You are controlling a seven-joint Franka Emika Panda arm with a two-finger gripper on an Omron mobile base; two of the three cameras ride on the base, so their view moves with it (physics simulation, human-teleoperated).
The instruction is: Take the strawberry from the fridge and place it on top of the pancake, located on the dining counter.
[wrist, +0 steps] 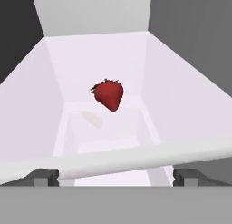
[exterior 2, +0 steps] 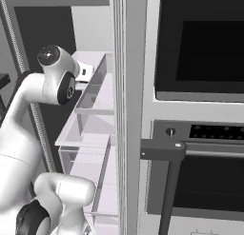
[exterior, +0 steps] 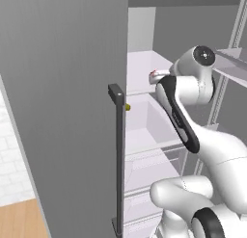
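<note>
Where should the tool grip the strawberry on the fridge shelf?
Across the wide red middle of the strawberry, coming straight in from the front over the shelf lip. It lies alone on the white shelf, leafy end up-left, tip down-right, both flanks exposed.

A built-in dark-glass wall oven (exterior 2: 200, 44) occupies the upper right of the right base view. Below it sit a grey control panel with a round knob (exterior 2: 170, 132) and a dark horizontal bar handle (exterior 2: 209, 148). The left base view shows white tiled wall (exterior: 12, 155) above light wood flooring (exterior: 19, 220).
</note>
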